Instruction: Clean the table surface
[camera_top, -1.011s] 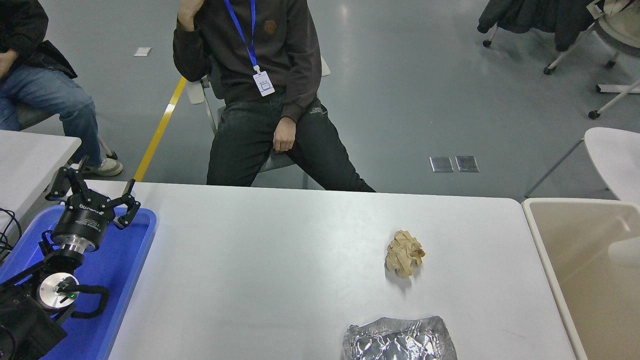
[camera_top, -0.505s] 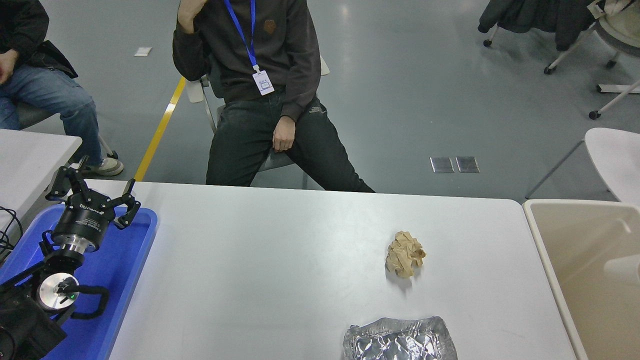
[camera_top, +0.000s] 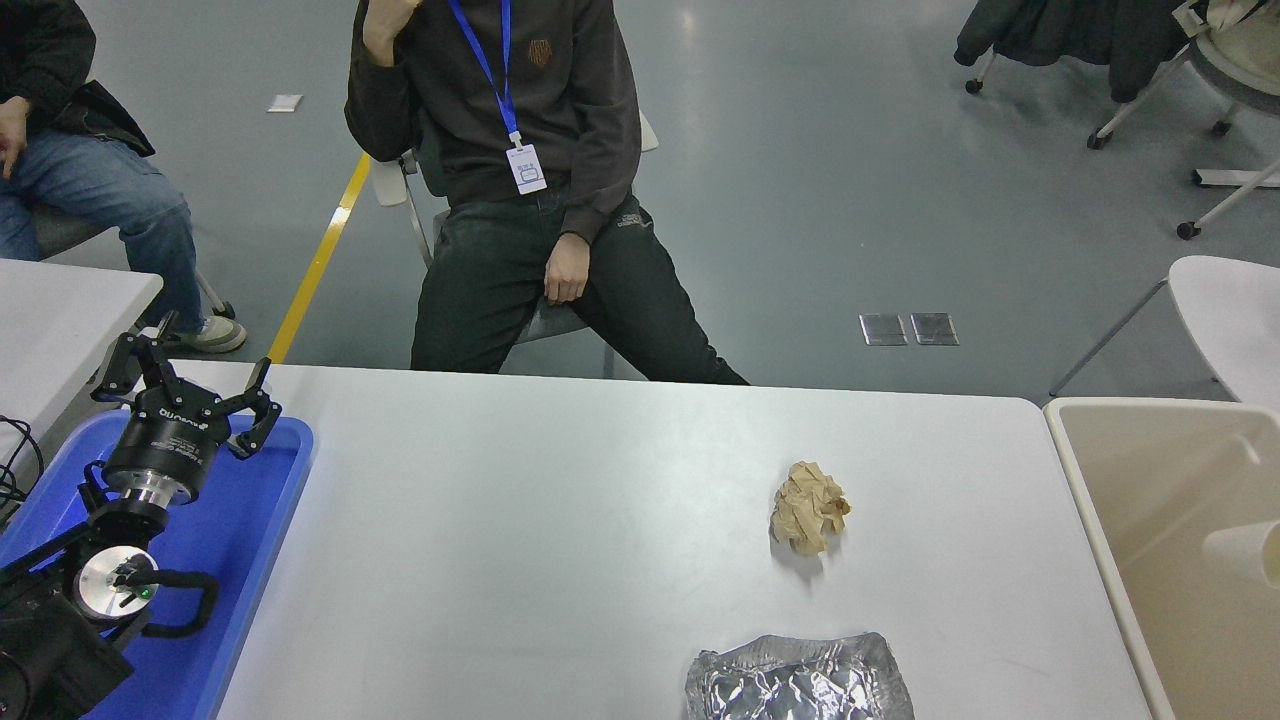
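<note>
The table (camera_top: 560, 520) spans most of the head view, its white top running from the blue tray (camera_top: 240, 560) at the left to the beige bin (camera_top: 1110, 560) at the right. The tray lies on the table's left end. The left hand (camera_top: 190, 385) is parked above the tray's far part, fingers spread apart, gripping nothing. The bin stands just beside the table's right edge; the right hand is letting go of a white cup (camera_top: 1245, 552) over it at the picture's right edge. A crumpled brown paper ball (camera_top: 808, 506) rests on the table right of centre. A crumpled foil sheet (camera_top: 798, 682) lies at the near edge, apart from the ball. A person (camera_top: 530, 190) sits at the far side.
</note>
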